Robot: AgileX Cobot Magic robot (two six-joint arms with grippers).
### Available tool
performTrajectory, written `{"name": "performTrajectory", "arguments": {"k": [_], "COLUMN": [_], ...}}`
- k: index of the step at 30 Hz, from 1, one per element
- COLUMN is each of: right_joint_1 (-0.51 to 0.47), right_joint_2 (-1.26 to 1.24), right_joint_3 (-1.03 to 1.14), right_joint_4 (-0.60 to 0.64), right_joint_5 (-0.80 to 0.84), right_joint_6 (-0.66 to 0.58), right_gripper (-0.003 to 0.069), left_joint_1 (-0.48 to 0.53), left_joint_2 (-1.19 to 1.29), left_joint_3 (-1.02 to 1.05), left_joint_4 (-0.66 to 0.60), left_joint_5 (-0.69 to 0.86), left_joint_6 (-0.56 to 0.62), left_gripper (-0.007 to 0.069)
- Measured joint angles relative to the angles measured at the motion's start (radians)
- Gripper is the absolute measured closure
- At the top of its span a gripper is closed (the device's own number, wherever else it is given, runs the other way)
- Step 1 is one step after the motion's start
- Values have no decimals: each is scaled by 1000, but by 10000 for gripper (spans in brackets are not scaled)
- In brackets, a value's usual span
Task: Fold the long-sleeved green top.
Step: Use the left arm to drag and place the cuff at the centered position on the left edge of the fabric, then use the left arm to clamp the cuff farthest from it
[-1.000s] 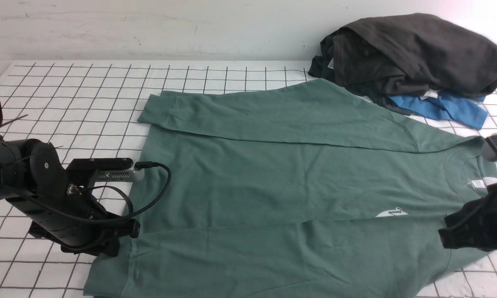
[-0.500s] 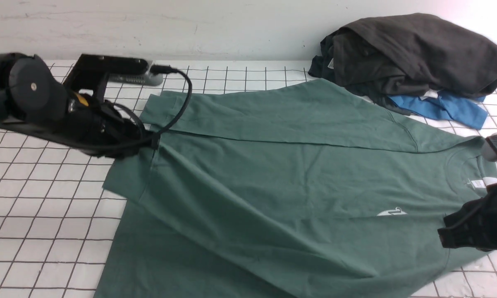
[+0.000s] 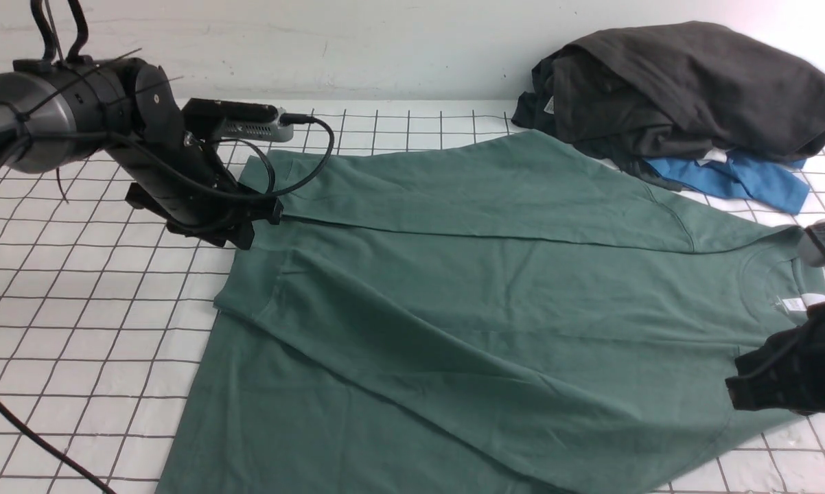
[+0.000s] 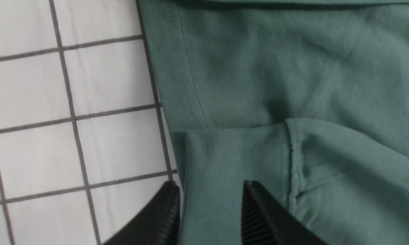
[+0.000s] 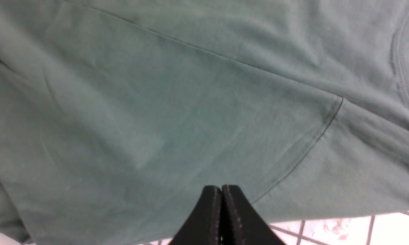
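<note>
While left tool [image 4: 209, 186] gapes over the nine-o'clock cuff [image 4: 231, 153], right tool [image 5: 221, 188] closed, the green long-sleeved top [image 3: 495, 309], limp and light, likely grips best at edges.

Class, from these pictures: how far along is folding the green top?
Done: the far sleeve and near sleeve of the green top lie across its body. In hand: the open left gripper stands over the near cuff; the right gripper is shut by the shoulder. Left: folding the body itself.

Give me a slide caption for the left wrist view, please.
Left gripper open over the ribbed cuff of the green long-sleeved top on the gridded table.
</note>
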Motion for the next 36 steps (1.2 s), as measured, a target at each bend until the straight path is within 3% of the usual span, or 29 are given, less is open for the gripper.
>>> {"name": "performTrajectory", "arguments": {"k": [5, 9, 10, 14, 18, 22, 25, 29, 36], "right_joint_1": [0, 0, 0, 0, 0, 0, 0, 1, -18], "right_joint_2": [100, 222, 295, 449, 557, 662, 667, 663, 605], "right_joint_3": [-71, -149, -184, -240, -279, -311, -319, -321, -321], "right_joint_4": [71, 94, 91, 59, 19, -13, -20, -55, -155], "right_joint_5": [1, 3, -16, -91, -138, -141, -142, -140, -150], "right_joint_6": [-72, -124, -128, -129, -131, -131, -131, -131, -33], "right_gripper": [632, 528, 449, 295, 251, 302, 410, 624, 671], "left_joint_1": [0, 0, 0, 0, 0, 0, 0, 0, 0], "left_joint_2": [14, 24, 34, 48, 51, 51, 51, 51, 51], "left_joint_3": [-53, -53, -53, -53, -53, -53, -53, -53, -53], "left_joint_4": [2, 3, 4, 4, 4, 4, 4, 4, 4], "left_joint_5": [79, 94, 110, 120, 127, 128, 129, 129, 129], "left_joint_6": [0, 0, 0, 0, 0, 1, 1, 1, 1], "left_gripper": [295, 293, 293, 293, 293, 293, 293, 293, 293]}}
